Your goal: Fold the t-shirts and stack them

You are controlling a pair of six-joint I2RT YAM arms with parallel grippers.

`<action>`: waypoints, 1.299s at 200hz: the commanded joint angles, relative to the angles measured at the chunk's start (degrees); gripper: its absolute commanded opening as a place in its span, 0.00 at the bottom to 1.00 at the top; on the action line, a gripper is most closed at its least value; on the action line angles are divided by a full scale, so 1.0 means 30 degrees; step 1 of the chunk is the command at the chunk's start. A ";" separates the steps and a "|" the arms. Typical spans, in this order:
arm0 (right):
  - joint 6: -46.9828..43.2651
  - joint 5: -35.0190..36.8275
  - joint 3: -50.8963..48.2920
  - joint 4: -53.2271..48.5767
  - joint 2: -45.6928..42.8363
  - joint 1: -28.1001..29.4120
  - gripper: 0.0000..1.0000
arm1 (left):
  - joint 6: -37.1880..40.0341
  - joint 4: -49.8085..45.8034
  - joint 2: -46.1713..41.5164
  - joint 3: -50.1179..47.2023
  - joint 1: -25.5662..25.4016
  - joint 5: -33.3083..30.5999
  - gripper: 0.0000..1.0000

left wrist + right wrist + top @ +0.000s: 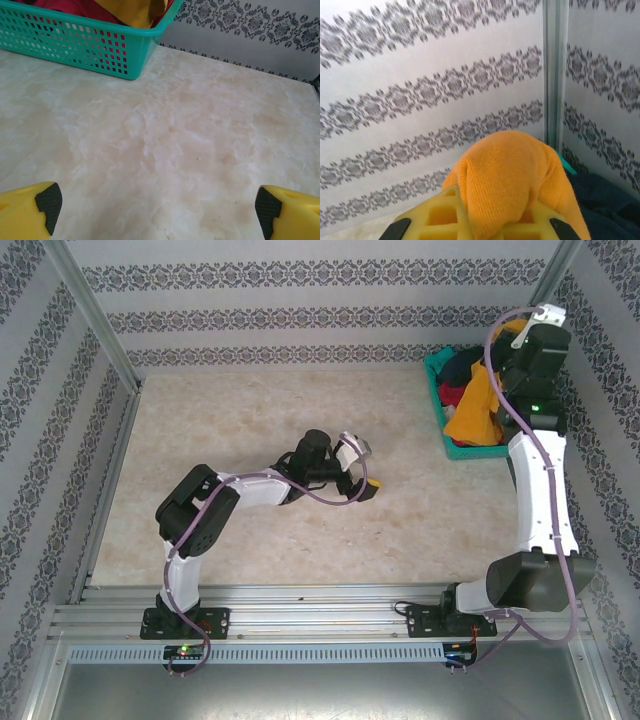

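Top external: right gripper (480,226) clamps soft orange-yellow t-shirt (478,408) above teal plastic mesh basket (438,392).
Nothing folded yet; left gripper (365,466) spread, empty.

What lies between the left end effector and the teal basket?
Bare tabletop, as the left wrist view shows, from the open left end effector to the teal basket.

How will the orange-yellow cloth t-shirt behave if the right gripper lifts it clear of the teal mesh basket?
Probably floppy: the orange-yellow cloth t-shirt bunches in the shut right gripper and hangs over the teal plastic mesh basket. Likely light, since one pinch carries it. It may drag the dark navy cloth beside it.
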 commanded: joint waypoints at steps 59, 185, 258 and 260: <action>-0.0159 -0.2148 0.4037 -0.2405 0.1499 -0.0319 0.00 | -0.0288 0.0773 -0.2212 -0.1171 0.0227 -0.0235 1.00; -0.1469 -0.3095 0.7158 -0.0257 -0.0595 0.3629 0.00 | -0.3034 0.4339 -0.4149 -0.4197 0.1806 -0.2465 1.00; -0.1425 -0.5777 1.0740 -0.0649 0.1407 0.6151 0.00 | -0.3276 0.3915 -0.5232 -0.5088 0.3308 -0.2585 1.00; -0.1415 -0.5846 1.0867 -0.0679 0.1489 0.6256 0.00 | -0.3291 0.3915 -0.5277 -0.5136 0.3356 -0.2607 1.00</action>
